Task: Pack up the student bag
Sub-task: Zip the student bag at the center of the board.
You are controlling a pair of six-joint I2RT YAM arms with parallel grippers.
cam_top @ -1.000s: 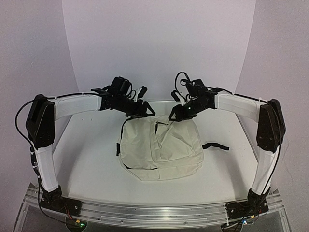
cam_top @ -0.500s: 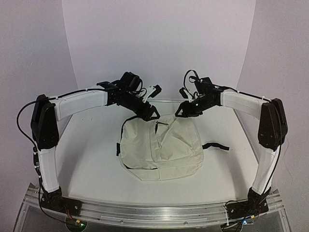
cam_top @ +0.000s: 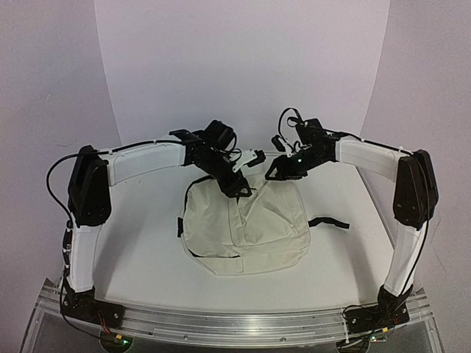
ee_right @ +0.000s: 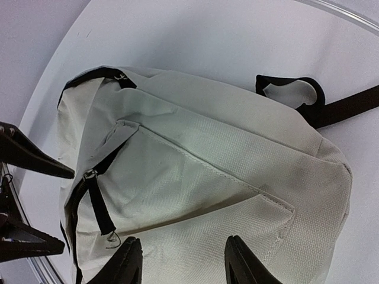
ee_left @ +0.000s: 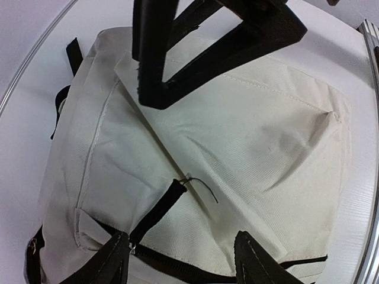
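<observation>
The cream student bag (cam_top: 246, 228) lies flat on the white table, front pocket up, its top toward the back. Its black zipper pull (ee_left: 157, 213) lies on the fabric just ahead of my left fingertips. My left gripper (cam_top: 240, 185) is open and empty, low over the bag's top at the front pocket zipper, also in the left wrist view (ee_left: 183, 266). My right gripper (cam_top: 274, 173) is open and empty above the bag's top right corner, also in the right wrist view (ee_right: 180, 263). The bag (ee_right: 207, 165) and its zipper pull (ee_right: 100, 207) show below it. The zippers look shut.
A black shoulder strap (cam_top: 327, 222) trails right of the bag, and a black strap loop (cam_top: 193, 185) curls at its top left. The two grippers are close together; the right gripper's fingers (ee_left: 177, 53) show in the left wrist view. An aluminium rail (cam_top: 235, 323) runs along the near edge.
My left arm has swung right and down until its gripper is over the bag's top by the zipper. My right gripper rose a little at first and has since barely moved.
</observation>
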